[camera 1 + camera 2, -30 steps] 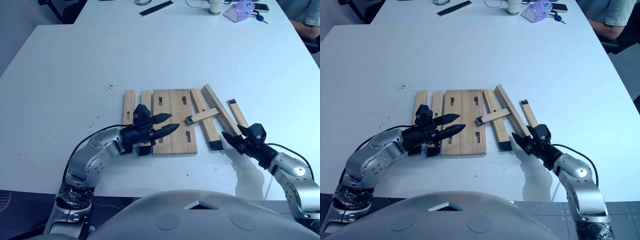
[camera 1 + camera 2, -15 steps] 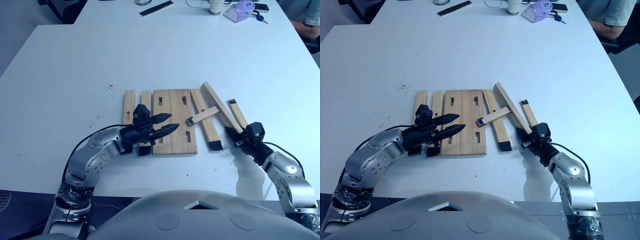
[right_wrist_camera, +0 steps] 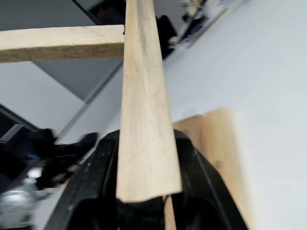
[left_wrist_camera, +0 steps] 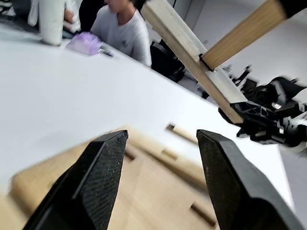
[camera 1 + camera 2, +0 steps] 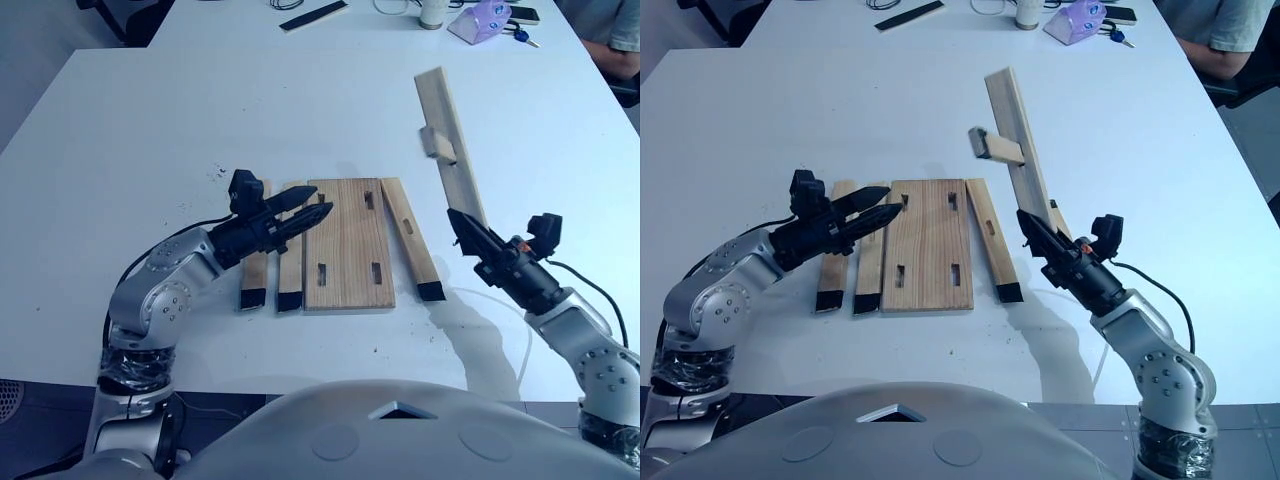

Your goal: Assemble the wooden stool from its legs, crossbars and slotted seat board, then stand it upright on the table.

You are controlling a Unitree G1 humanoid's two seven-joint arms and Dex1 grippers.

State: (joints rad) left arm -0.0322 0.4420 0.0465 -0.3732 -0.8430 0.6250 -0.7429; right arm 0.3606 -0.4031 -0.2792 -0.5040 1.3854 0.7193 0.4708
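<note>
The lifted leg (image 5: 447, 130) is a pale, flat-sided wooden strip with a short crossbar (image 5: 436, 143) set crosswise into it near its middle. It stands tilted in the air over the right side of the table (image 5: 150, 120), its lower end clenched in the right gripper (image 5: 470, 235). The slotted seat board (image 5: 348, 243) lies flat with two black-tipped left legs (image 5: 255, 250) just beside it and one right leg (image 5: 412, 240) on its other side, and the left gripper (image 5: 312, 202) hovers parted and empty over the left legs' far ends.
</note>
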